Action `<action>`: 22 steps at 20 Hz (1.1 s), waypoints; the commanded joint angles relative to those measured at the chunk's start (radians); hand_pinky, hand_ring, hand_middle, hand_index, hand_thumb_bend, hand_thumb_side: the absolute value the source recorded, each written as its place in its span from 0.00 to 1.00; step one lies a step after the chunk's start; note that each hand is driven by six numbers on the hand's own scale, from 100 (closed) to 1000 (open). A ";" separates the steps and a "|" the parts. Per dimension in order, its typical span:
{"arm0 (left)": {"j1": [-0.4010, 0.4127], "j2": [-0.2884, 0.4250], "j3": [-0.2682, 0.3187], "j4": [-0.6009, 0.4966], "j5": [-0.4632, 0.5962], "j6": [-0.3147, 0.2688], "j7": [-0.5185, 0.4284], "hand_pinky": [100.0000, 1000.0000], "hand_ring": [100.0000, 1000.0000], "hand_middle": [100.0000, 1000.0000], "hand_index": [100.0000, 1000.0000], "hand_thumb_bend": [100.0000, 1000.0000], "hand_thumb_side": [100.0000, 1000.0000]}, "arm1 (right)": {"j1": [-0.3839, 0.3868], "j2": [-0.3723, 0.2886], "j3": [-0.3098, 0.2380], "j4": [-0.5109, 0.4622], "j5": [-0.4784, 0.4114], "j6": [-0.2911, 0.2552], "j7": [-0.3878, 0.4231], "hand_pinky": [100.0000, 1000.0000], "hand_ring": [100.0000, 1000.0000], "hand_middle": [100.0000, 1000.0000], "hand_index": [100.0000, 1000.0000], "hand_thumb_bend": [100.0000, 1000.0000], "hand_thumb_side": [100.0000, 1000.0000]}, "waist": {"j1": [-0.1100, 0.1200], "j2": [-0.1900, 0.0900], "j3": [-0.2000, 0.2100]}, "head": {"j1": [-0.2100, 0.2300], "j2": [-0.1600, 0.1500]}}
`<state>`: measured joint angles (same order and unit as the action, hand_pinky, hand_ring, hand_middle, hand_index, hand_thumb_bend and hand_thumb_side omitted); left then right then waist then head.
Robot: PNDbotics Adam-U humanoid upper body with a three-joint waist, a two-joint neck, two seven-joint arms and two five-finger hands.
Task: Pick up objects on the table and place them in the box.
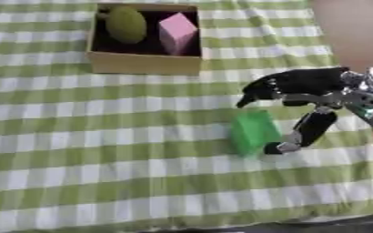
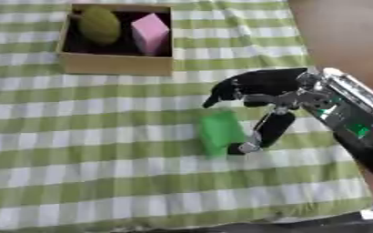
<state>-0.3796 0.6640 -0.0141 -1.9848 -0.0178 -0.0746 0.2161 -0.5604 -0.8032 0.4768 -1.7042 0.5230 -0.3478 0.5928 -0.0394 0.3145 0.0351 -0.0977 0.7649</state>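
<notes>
My right hand (image 2: 257, 107) is reaching round the green block (image 2: 221, 133), fingers spread above it and thumb beside it, not yet gripping. The block lies on the table (image 2: 102, 173), well below the box (image 2: 114, 65), which already holds two things. Next I must squeeze, then lift.

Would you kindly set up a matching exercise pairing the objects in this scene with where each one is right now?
Things:
1. pink block
2. olive fruit
3. green block
4. right hand

Places:
A. on the cloth, outside the box
B. in the box, left side
C. above and beside the green block, thumb at its right edge
D. in the box, right side

Pairs: 1-D, 2-B, 3-A, 4-C
</notes>
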 commanded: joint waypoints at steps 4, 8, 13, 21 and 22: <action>-0.008 0.012 0.012 -0.015 0.003 0.001 -0.008 0.77 0.83 0.81 0.91 0.00 0.54 | -0.007 -0.003 -0.001 0.009 0.038 -0.015 -0.012 0.94 0.92 0.72 0.88 0.39 0.37 | 0.002 -0.003 0.001 | -0.003 0.005; -0.005 0.010 0.012 -0.015 0.002 0.000 -0.013 0.77 0.83 0.81 0.90 0.00 0.54 | -0.007 0.008 0.005 0.025 0.050 -0.016 -0.008 0.92 0.88 0.62 0.83 0.39 0.31 | 0.003 -0.002 0.002 | -0.004 0.005; -0.002 0.007 0.015 -0.015 0.003 -0.001 -0.013 0.77 0.83 0.81 0.90 0.00 0.54 | -0.007 0.017 0.004 0.043 0.034 -0.011 0.003 0.88 0.79 0.47 0.72 0.29 0.27 | 0.003 -0.001 0.003 | -0.004 0.005; 0.003 0.008 0.017 -0.015 0.002 0.000 -0.013 0.77 0.83 0.81 0.90 0.00 0.54 | -0.010 -0.005 -0.034 -0.037 -0.087 0.045 -0.036 0.87 0.73 0.40 0.66 0.07 0.22 | 0.000 -0.004 0.001 | 0.002 0.005; 0.004 0.008 0.018 -0.015 0.001 0.000 -0.013 0.77 0.83 0.81 0.90 0.00 0.54 | -0.013 -0.015 -0.045 -0.061 -0.113 0.052 -0.037 0.87 0.73 0.40 0.66 0.06 0.22 | -0.001 -0.005 0.000 | 0.003 0.005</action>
<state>-0.3700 0.6576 -0.0131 -1.9848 -0.0177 -0.0733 0.2046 -0.5602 -0.7784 0.4577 -1.7276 0.4408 -0.3053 0.5612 -0.0396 0.3157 0.0362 -0.0975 0.7649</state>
